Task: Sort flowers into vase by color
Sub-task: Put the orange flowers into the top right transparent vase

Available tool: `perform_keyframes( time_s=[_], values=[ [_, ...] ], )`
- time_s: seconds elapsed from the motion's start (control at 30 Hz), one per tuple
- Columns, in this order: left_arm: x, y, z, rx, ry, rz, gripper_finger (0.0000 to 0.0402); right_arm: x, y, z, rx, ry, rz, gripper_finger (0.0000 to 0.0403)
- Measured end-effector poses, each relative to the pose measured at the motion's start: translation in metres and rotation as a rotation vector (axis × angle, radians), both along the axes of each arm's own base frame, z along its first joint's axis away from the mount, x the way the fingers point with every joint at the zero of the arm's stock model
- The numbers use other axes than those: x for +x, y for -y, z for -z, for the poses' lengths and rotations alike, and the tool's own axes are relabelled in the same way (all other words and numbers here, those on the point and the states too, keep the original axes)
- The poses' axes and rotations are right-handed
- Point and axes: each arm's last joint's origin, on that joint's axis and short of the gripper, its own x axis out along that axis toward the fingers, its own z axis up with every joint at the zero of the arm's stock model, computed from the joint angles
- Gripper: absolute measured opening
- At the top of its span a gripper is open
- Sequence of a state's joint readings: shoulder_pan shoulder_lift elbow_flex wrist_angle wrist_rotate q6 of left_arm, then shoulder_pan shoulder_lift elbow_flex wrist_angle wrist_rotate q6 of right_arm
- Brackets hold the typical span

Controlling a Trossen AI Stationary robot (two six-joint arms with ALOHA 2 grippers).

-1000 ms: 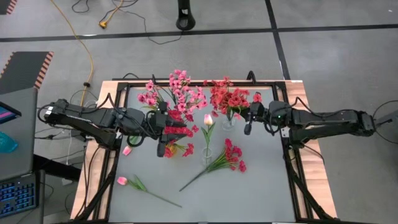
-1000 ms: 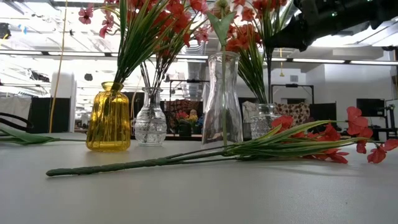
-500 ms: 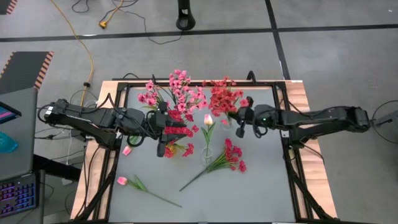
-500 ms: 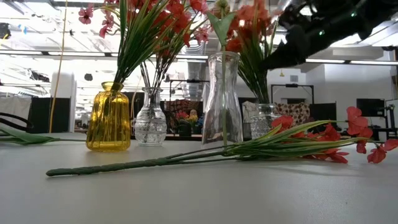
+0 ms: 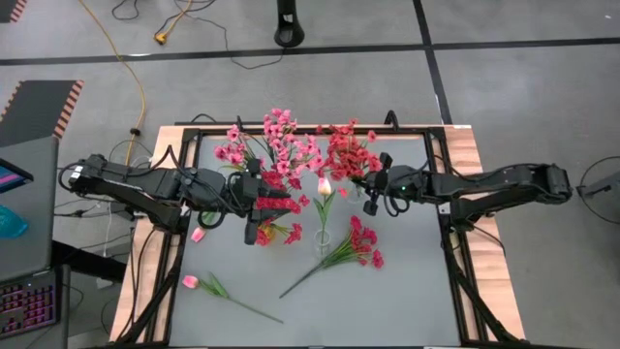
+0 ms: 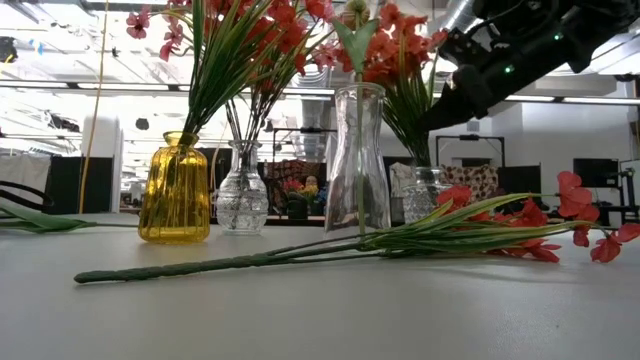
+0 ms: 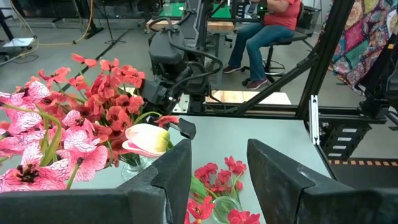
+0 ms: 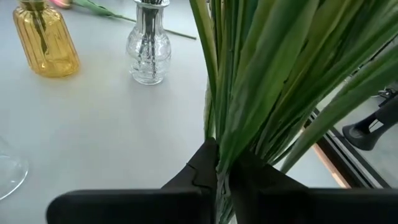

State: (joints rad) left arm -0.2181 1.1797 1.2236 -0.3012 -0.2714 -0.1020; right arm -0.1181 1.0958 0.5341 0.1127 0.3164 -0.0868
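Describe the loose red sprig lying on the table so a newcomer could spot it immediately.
Start at the tall clear vase holding a single pale tulip near the table's middle. Just beside it, on the right arm's side, the red sprig lies flat on the table, its long green stem running diagonally toward the near edge. Unlike the red flowers nearby, it stands in no vase.

Grey carpet floor (image 5: 542, 97) all around, crossed by black tape lines (image 5: 504, 46). A yellow cable (image 5: 124, 60) snakes in from eleven o'clock, near a black-and-orange hazard-striped mat (image 5: 39, 102) at ten. A round black stand base (image 5: 289, 33) sits at twelve o'clock. Dark desk with a keyboard (image 5: 24, 302) at eight. Across the room, bright white ceiling light strips (image 6: 90, 85), and a seated person in a red top and jeans (image 7: 264, 28) on a stool.
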Motion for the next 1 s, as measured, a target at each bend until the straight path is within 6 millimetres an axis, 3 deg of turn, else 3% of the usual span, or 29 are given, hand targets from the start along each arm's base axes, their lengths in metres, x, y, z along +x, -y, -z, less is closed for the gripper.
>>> perform_keyframes(
  time_s=[0.27,0.7,1.0],
  values=[
    [-0.001,0.001,-0.001,-0.030,0.004,-0.005,0.0143,-0.001,0.000,-0.004,-0.001,0.008,0.000,0.0083],
    [-0.006,0.014,0.005,-0.017,-0.057,0.047,0.0143,-0.012,-0.002,-0.011,0.000,-0.001,-0.001,0.0202],
    [-0.019,0.022,0.006,0.011,-0.098,0.022,0.0143,-0.026,-0.012,-0.023,-0.002,0.035,-0.045,0.0216]
  ],
)
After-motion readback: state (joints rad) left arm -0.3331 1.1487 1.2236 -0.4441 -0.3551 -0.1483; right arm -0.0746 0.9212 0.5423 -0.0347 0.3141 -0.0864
